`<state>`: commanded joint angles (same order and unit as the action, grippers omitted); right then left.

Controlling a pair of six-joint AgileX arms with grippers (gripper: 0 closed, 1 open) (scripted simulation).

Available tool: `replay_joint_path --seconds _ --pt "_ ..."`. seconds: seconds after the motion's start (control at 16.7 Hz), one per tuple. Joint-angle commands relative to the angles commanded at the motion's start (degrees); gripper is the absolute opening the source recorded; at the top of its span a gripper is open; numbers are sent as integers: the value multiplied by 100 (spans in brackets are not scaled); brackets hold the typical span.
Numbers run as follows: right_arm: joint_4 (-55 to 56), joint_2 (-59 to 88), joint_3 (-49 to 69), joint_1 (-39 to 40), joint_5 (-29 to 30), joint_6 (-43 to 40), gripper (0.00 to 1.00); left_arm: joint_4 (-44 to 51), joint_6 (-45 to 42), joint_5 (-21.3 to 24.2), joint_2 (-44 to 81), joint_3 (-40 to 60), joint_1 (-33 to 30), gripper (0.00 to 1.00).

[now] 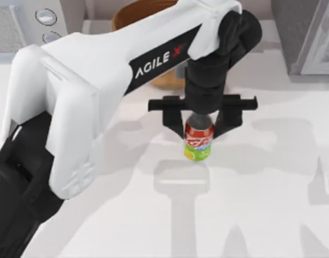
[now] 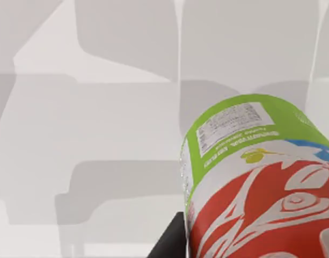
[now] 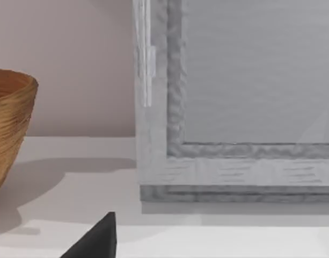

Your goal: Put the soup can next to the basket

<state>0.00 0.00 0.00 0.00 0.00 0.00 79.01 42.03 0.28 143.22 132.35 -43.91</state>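
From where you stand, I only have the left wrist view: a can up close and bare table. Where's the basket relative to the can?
Observer: In the top view, the basket sits at the table's far edge, behind the soup can and slightly to the left, largely covered by the left arm.
Operator: Is the can actually held?
Observer: Yes. The left gripper comes down from above, its two black fingers closed on either side of the can's top.
Operator: Anything else near the basket?
Observer: A grey framed panel stands to the basket's right, with open tabletop between them in the right wrist view.
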Motion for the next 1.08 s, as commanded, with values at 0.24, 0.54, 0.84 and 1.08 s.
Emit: replay_joint_path --seconds 0.24,0.54,0.84,1.08 --pt "0 0 0 0 0 0 100 0 0 0 0 0 0 30" --pt "0 0 0 0 0 0 100 0 0 0 0 0 0 68" --pt "0 0 0 0 0 0 100 0 0 0 0 0 0 100" --pt "0 0 0 0 0 0 100 0 0 0 0 0 0 100"
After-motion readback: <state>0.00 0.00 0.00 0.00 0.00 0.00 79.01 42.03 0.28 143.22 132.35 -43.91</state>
